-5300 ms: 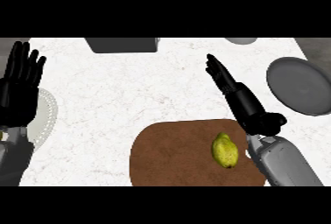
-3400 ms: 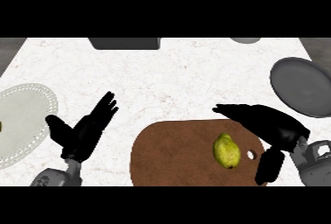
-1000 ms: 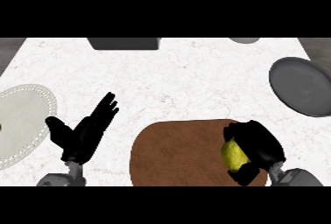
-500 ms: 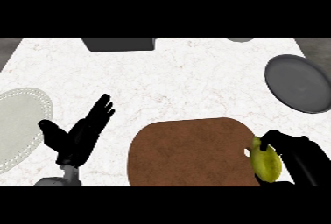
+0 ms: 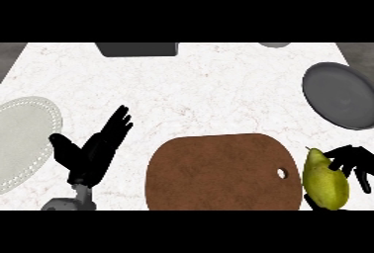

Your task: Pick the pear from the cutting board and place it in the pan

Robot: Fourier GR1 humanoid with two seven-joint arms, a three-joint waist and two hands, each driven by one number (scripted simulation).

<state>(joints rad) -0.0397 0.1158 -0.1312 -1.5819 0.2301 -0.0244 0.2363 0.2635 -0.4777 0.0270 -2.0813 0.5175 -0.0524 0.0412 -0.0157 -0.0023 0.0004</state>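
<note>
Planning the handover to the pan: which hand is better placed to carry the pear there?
The right hand. Its fingers already curl round the pear, and the pan lies on that side; the left hand is open, across the cutting board.

A white plate [image 5: 25,138] lies at the counter's [image 5: 211,84] left edge.

The cutting board [image 5: 219,173] looks like dark brown wood, matt, with faint mottled grain. Under it the counter [image 5: 205,94] reads as white stone with thin veining, smooth. Right of the board, the pear [image 5: 323,180] has yellow-green, slightly speckled, dull skin. Beyond it the pan [image 5: 340,95] is plain matt grey, metal-like. Left of the board, the plate [image 5: 22,138] is pale, smooth, bead-rimmed.
</note>
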